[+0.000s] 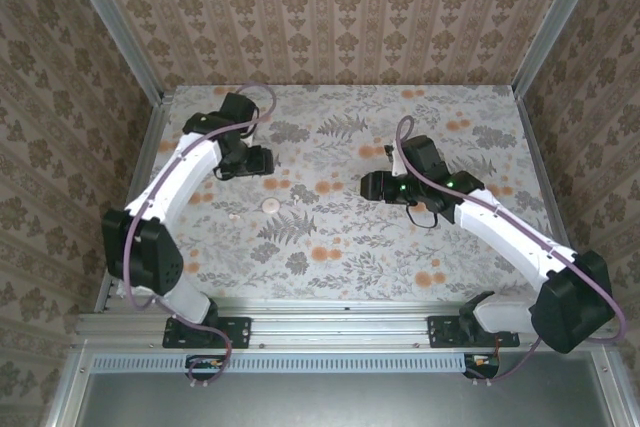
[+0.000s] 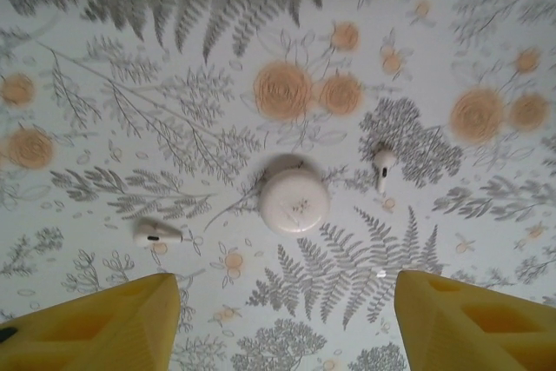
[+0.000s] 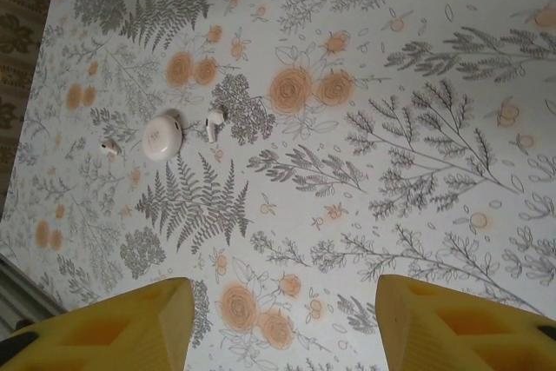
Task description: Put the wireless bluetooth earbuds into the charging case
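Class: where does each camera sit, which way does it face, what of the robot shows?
Top external: above and behind, looking down on the table; left arm and right arm show.
Left wrist: on the left arm, looking down at the charging case; its yellow fingers show.
Right wrist: on the right arm, looking down; yellow fingers show.
Shared: both wrist views hold the charging case.

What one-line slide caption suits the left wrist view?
Open yellow fingers hover above a round white charging case between one earbud and a second earbud.

White charging case (image 2: 294, 201) and earbuds (image 2: 157, 233); table (image 2: 130, 58) patterned with grey ferns, orange flowers.
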Available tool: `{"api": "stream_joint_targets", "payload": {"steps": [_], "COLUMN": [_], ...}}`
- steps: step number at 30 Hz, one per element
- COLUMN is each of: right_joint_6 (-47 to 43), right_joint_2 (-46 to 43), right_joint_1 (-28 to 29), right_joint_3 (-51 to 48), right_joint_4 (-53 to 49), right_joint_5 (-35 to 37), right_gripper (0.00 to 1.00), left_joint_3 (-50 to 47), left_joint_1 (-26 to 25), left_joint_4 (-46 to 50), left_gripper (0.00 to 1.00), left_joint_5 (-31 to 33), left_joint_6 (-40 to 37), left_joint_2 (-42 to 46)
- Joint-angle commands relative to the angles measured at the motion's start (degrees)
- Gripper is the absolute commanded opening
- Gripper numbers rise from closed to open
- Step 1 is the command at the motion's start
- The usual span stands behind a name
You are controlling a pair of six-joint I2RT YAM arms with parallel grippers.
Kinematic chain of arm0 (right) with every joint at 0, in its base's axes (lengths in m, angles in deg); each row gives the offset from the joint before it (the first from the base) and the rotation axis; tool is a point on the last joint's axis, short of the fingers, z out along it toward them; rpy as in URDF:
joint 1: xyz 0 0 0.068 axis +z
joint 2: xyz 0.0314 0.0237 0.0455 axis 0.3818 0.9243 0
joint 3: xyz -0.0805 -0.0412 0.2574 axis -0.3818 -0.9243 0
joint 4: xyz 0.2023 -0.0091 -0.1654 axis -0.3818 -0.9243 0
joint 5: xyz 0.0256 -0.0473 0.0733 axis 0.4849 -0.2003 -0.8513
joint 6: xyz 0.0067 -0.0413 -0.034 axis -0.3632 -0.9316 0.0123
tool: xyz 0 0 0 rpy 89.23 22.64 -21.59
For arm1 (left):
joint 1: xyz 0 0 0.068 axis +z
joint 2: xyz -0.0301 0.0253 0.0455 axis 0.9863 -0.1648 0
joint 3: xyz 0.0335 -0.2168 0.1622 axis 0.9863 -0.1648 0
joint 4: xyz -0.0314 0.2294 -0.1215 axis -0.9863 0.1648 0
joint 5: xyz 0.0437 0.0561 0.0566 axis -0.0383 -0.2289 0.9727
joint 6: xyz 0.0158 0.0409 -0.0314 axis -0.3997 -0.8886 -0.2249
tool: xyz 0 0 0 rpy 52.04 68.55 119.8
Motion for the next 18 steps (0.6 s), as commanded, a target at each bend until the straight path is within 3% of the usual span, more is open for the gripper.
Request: {"api": "stream_joint_targets", "payload": {"steps": [1,18], "right_joint_6": [3.37,4.12], "right_joint_2": [-1.95,0.22], "right_joint_1": [0.21,0.35], "right_joint_3": [-1.70,-3.24], "right_joint_4": [0.33,0.70], "right_joint_5": [1.19,-0.44], "right_gripper": [0.58,0.55], "left_joint_3": [2.37,2.00], "left_joint_1": [-0.30,-4.47], "left_joint_4": [7.13,4.21], "left_gripper": [0.65,0.65], "left_joint_5": [-0.77,2.00], "left_joint_6": [-0.82,-0.47], "left_joint_2": [-2.90,-18.94]}}
